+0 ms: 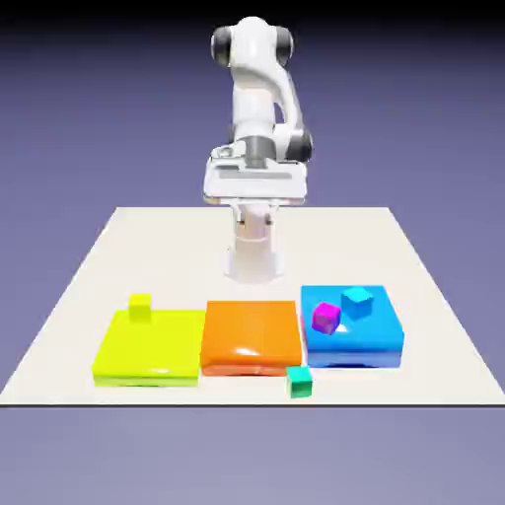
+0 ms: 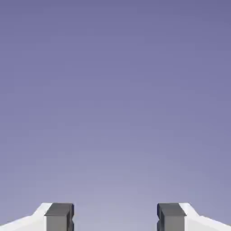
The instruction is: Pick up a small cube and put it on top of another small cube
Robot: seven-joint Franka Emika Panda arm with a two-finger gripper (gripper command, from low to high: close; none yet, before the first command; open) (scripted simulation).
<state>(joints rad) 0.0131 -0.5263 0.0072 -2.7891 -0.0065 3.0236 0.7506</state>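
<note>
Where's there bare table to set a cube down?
The widest bare stretches of the pale tabletop lie to either side of the white robot base, behind the row of glossy blocks: yellow, orange, blue. Crowded: the blue block, carrying magenta and light-blue cubes, and the near edge around the teal cube.

setting: a simulated robotics lab workspace, every surface rendered; evidence: a white robot arm (image 1: 254, 108) stands at a pale, bare-surfaced table (image 1: 187, 247); on the table, flat glossy blocks in yellow (image 1: 148, 350), orange (image 1: 251, 335) and blue (image 1: 345, 350), with small coloured cubes (image 1: 300, 382) among them; behind, a plain blue-violet backdrop (image 1: 99, 128), darkening to black along the top of the exterior view; hand view filled mostly by the same smooth backdrop colour.
</note>
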